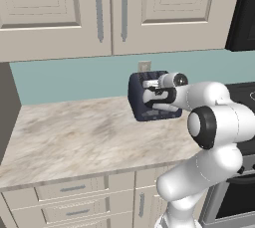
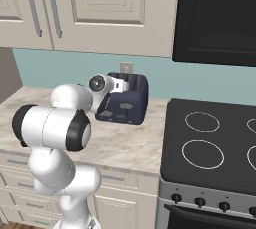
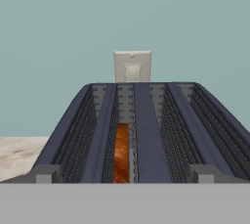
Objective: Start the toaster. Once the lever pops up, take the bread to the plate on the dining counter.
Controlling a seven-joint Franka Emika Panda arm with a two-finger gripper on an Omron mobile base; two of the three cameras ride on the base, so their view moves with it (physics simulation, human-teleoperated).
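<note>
We find the tool (image 1: 149, 96) wide open at the toaster (image 2: 127, 105); the bread (image 3: 122, 152) sits in its slot, delivery outstanding.

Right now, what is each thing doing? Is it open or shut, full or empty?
toaster: upright on the worktop, bread in one slot.
bread: sunk down inside the second slot from the left.
gripper: open, at the toaster's near end, holding nothing.
upper cabinet doors: shut.
drawers: shut.
stove burners: dark, bare.
</note>
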